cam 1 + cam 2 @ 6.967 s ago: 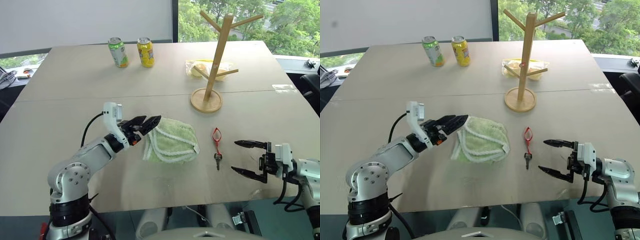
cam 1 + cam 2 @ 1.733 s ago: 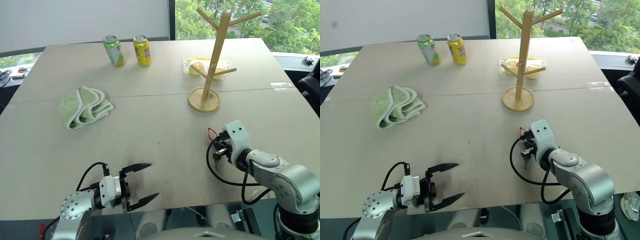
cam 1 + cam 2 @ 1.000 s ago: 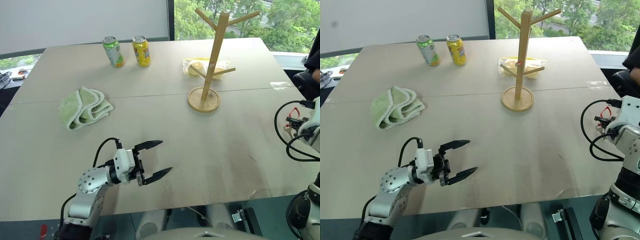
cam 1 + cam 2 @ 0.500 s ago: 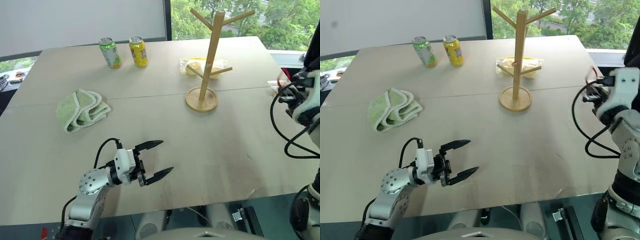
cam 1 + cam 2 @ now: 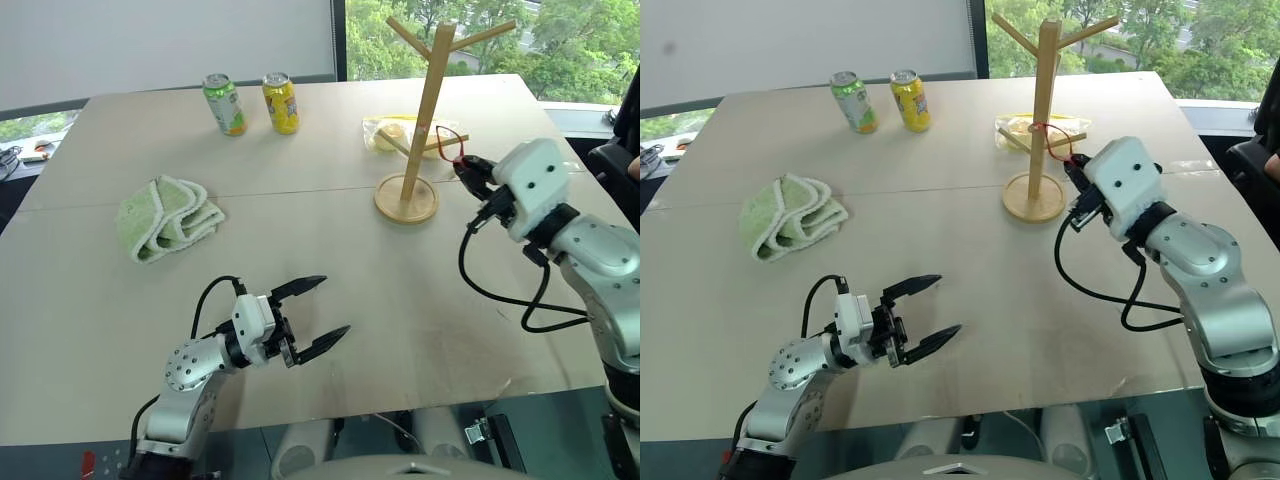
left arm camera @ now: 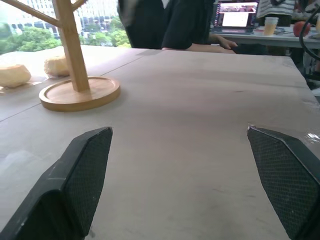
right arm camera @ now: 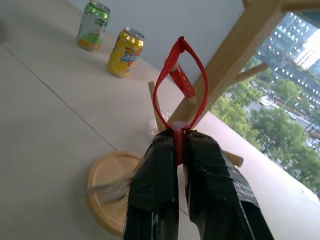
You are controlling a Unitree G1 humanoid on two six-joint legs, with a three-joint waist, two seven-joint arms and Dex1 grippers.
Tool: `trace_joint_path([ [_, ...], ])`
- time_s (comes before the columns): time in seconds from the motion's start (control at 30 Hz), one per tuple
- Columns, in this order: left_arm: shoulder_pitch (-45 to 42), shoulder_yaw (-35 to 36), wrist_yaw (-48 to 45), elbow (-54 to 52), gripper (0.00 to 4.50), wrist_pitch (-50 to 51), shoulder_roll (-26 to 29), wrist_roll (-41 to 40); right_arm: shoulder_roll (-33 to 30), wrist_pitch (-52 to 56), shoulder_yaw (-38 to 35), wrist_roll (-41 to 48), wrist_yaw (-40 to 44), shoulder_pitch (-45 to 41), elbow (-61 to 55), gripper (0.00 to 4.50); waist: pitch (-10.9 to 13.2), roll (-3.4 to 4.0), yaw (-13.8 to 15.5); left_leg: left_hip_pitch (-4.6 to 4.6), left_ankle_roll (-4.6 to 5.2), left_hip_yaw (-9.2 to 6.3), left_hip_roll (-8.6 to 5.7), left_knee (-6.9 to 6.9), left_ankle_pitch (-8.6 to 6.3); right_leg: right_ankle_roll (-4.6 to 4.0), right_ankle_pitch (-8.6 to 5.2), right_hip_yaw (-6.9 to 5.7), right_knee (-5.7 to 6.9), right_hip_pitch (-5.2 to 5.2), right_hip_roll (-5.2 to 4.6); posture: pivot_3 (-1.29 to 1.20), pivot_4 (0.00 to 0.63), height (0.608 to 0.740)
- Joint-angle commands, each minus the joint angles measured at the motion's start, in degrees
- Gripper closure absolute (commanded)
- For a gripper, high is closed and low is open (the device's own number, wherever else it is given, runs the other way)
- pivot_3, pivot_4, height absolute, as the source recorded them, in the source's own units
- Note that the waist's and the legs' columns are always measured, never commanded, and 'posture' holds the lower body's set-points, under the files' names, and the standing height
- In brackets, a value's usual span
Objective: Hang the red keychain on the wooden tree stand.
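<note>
The right gripper (image 5: 468, 170) has come in from the right edge of the tabletop (image 5: 330, 240) to the wooden tree stand (image 5: 425, 100), and it is now just beside the pole, at about 3 o'clock from it. Its fingers are pressed together on the strap of the red keychain (image 5: 447, 140), and the thin red loop stands out toward the pole near the middle pegs. A second ago this hand was well apart from the stand, so the carrying part seems nearly finished. What remains, in my judgement, is to slip the loop over one peg and let go.

The left gripper (image 5: 305, 320) hovers low over the near part of the tabletop, at about 7 o'clock from the stand, with fingers spread wide and nothing between them. It has kept its place.

The right wrist view shows what the head views cannot: the loop (image 7: 180, 82) is open like a teardrop and stands upright above the fingers (image 7: 155, 195), with the pole close behind it. Whether the loop touches a peg, I cannot tell. The left wrist view shows the round base (image 6: 80, 92) of the stand and a person's dark sleeve at the far edge.
</note>
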Motion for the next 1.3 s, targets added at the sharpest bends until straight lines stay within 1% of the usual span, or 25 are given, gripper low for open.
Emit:
trace_joint_path([
  [0.03,-0.08,0.35,1.24,-2.27,0.0,-0.01,-0.25,0.01,0.81,-2.44,0.44,-2.2,-0.57,-2.94,0.81,4.33,0.0,0.0,0.01,0.01,0.0,0.0,0.0,0.0,0.0,0.0,0.0,0.0,0.0,0.0,0.0,0.0,0.15,0.74],
  [0.23,0.19,0.31,2.62,-2.79,0.0,0.15,-0.78,-0.08,3.17,-3.96,2.46,-5.1,-0.92,-7.15,6.13,4.33,0.0,0.0,-0.11,0.02,0.0,-0.01,0.01,0.0,0.0,-0.01,0.01,0.0,0.0,0.0,0.03,0.0,0.15,0.74],
  [0.4,-0.51,0.21,5.43,-5.99,0.0,2.83,-1.23,-0.76,4.32,-5.03,3.31,-6.72,-0.51,-8.35,8.94,4.33,0.0,0.0,-0.01,0.02,-0.01,0.0,0.0,0.0,0.0,0.01,0.03,0.01,0.0,0.0,0.02,0.0,0.15,0.74],
  [0.63,-6.86,2.04,15.17,-19.85,0.0,17.64,-0.62,-6.98,5.25,-7.39,4.11,-8.45,0.47,-8.68,12.69,4.33,0.0,0.0,-0.12,0.03,-0.01,-0.02,0.0,0.02,0.01,0.19,0.14,0.02,0.04,0.01,0.06,0.0,0.15,0.74],
  [0.73,-10.74,4.17,20.25,-25.05,0.0,24.84,0.35,-11.52,5.97,-8.27,4.28,-9.2,0.47,-8.78,14.23,4.33,0.0,-0.01,-0.25,0.04,-0.02,-0.01,-0.01,0.02,0.01,0.2,0.15,0.05,0.05,0.01,0.08,0.0,0.15,0.74],
  [0.97,-16.14,8.13,27.23,-29.4,0.0,35.57,2.62,-19.28,7.49,-9.88,4.37,-10.69,0.26,-9.4,16.73,4.33,0.01,-0.02,-0.29,0.08,-0.03,0.02,-0.01,0.02,0.02,0.2,0.15,0.09,0.09,0.02,0.12,0.0,0.15,0.74],
  [1.07,-18.44,9.2,30.0,-30.22,0.0,41.22,4.49,-23.26,8.36,-10.8,4.34,-11.39,-0.24,-9.99,18.29,4.33,0.01,-0.02,-0.29,0.1,-0.03,0.03,-0.02,0.02,0.02,0.2,0.15,0.1,0.09,0.05,0.12,0.0,0.15,0.74],
  [1.3,-24.3,10.61,35.96,-30.89,0.0,48.95,6.57,-29.09,9.94,-12.34,4.22,-12.64,-0.6,-10.96,20.9,4.33,0.05,-0.08,-0.26,0.42,-0.03,0.02,-0.03,0.01,0.02,0.19,0.15,0.11,0.08,0.39,0.14,0.0,0.15,0.74],
])
